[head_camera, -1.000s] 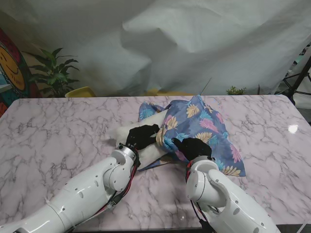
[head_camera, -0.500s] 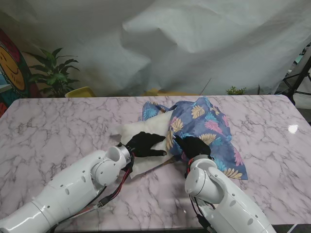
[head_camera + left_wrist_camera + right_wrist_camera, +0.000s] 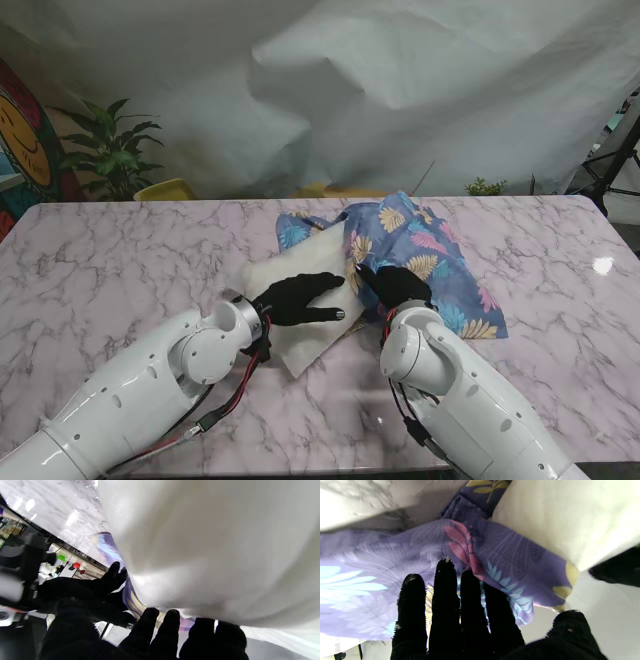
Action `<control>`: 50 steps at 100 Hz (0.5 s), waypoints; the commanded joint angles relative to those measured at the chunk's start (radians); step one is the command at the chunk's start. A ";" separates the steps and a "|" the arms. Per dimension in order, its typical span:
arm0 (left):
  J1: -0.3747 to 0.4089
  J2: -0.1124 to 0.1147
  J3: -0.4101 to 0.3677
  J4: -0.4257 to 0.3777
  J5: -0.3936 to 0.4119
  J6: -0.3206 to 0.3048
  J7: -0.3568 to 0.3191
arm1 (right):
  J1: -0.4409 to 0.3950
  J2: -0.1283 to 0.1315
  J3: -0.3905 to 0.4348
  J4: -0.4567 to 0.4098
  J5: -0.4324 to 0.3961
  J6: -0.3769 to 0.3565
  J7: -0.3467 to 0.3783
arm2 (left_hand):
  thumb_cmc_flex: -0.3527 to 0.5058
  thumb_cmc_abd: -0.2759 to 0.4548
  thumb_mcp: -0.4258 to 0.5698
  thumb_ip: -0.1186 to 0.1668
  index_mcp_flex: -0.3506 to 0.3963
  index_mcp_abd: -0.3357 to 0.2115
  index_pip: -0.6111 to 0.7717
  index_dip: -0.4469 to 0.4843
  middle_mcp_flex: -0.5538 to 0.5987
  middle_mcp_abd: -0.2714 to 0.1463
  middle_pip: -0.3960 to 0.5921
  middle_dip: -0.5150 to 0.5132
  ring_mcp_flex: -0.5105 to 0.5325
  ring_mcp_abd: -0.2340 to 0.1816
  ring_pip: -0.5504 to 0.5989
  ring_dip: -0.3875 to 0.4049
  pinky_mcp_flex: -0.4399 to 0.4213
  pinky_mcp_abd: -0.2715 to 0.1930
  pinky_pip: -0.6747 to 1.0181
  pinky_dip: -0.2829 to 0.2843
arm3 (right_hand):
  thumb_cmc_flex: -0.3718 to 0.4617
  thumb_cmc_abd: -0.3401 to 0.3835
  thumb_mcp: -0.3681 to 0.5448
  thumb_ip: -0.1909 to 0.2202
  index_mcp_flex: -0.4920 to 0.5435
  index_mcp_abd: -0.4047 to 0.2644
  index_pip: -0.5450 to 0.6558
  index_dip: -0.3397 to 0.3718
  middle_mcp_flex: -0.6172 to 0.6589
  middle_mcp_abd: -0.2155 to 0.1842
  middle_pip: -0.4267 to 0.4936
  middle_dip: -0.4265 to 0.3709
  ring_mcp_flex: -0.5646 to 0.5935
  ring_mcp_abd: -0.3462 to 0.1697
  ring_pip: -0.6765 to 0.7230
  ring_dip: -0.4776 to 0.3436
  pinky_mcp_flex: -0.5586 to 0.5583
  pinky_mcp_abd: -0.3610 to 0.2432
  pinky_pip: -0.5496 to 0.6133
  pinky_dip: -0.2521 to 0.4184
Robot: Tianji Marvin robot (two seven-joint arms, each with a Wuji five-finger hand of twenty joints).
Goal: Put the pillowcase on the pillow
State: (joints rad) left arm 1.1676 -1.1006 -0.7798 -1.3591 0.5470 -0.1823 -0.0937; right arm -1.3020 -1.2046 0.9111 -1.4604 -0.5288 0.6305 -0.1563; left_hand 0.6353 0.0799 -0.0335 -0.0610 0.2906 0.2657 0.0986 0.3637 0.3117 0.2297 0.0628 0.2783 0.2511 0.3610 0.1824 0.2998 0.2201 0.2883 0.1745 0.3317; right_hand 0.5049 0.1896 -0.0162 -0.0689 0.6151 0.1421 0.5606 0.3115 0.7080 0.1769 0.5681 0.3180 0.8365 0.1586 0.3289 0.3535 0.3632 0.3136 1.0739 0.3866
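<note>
The white pillow [image 3: 300,285] lies at the table's middle, its right end inside the blue floral pillowcase [image 3: 425,255]. My left hand [image 3: 300,298] rests flat on the pillow's near part, fingers spread and pointing right; in the left wrist view the pillow [image 3: 212,542] fills the picture past my fingertips [image 3: 172,616]. My right hand [image 3: 393,283] sits at the pillowcase's open edge beside the pillow. In the right wrist view its fingers [image 3: 445,590] lie straight against the pillowcase [image 3: 500,555], thumb apart, gripping nothing that I can see.
The marble table [image 3: 120,270] stretches wide to the left and right [image 3: 570,300]. A potted plant [image 3: 110,150] and a yellow thing [image 3: 165,189] stand beyond the far left edge, with a white backdrop behind.
More of the pillow shows on the left now. My left hand has slid nearer and spread its fingers. My right hand moved farther from me, and the pillowcase stayed about where it was.
</note>
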 commanded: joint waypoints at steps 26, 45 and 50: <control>0.065 -0.025 -0.023 -0.014 -0.149 -0.083 -0.010 | 0.101 0.005 -0.014 0.102 -0.014 -0.075 0.031 | 0.089 0.043 -0.004 0.028 0.094 0.018 0.116 0.082 0.101 0.034 0.190 0.153 0.207 0.021 0.208 0.071 0.153 -0.049 0.576 0.040 | -0.027 0.048 -0.010 0.016 -0.084 -0.079 -0.008 -0.013 -0.064 -0.037 0.003 0.000 -0.050 -0.015 -0.035 -0.027 -0.050 -0.036 -0.020 -0.014; 0.075 -0.043 -0.019 0.001 -0.202 -0.159 0.038 | 0.169 -0.001 -0.035 0.180 0.013 -0.142 0.039 | 0.122 0.042 -0.002 0.028 0.123 0.016 0.201 0.102 0.134 0.044 0.268 0.149 0.265 -0.009 0.250 0.098 0.217 -0.080 0.622 0.034 | -0.037 0.052 -0.010 0.015 -0.112 -0.090 -0.002 -0.010 -0.097 -0.047 0.005 0.002 -0.082 -0.031 -0.036 -0.033 -0.074 -0.055 -0.027 -0.016; 0.079 -0.048 -0.020 0.003 -0.216 -0.176 0.049 | 0.185 -0.006 -0.042 0.201 0.022 -0.150 0.033 | 0.130 0.040 0.000 0.029 0.133 0.015 0.215 0.104 0.146 0.045 0.275 0.147 0.278 -0.014 0.256 0.102 0.229 -0.081 0.628 0.033 | -0.036 0.047 -0.010 0.015 -0.114 -0.091 0.002 -0.009 -0.099 -0.049 0.009 0.003 -0.085 -0.032 -0.034 -0.034 -0.077 -0.056 -0.028 -0.016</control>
State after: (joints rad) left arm 1.2373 -1.1349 -0.8060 -1.3559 0.3396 -0.3486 -0.0359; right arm -1.1398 -1.2021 0.8683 -1.2704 -0.5147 0.4871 -0.1239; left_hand 0.7437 0.0803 -0.0327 -0.0606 0.3974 0.2754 0.2853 0.4542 0.4321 0.2697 0.3130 0.4287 0.5039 0.3593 0.4029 0.3853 0.4069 0.2560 0.7442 0.3450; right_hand 0.4889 0.1897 -0.0167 -0.0689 0.5414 0.0963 0.5606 0.3110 0.6449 0.1484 0.5681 0.3169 0.7812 0.1469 0.3280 0.3339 0.3011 0.2860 1.0544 0.3781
